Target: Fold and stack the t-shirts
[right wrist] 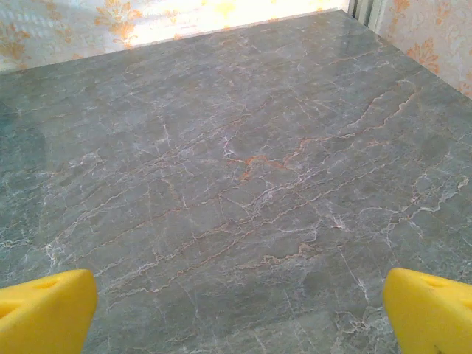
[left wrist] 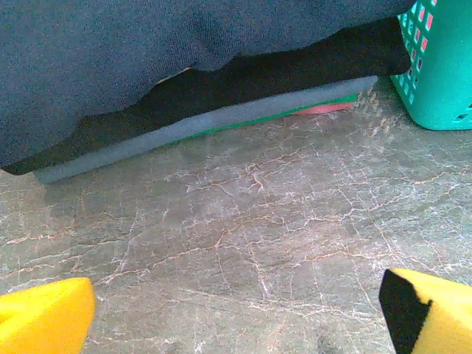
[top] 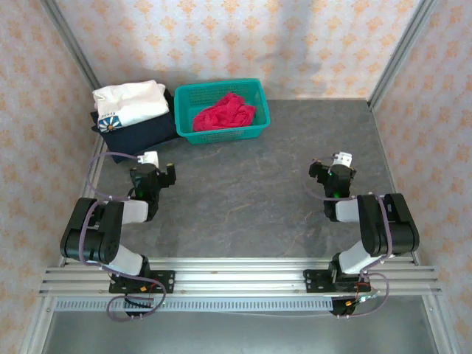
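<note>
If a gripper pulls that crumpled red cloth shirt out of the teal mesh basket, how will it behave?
The crumpled red cloth shirt will likely hang limp, since it lies bunched in soft folds. It probably weighs little, yet the teal plastic mesh basket might shift if fabric snags its openings.

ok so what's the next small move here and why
Probably reach the left gripper forward to the red t-shirt, which lies crumpled in the teal basket. Both grippers are open and empty, and the left one sits nearer the basket than the right gripper.
</note>
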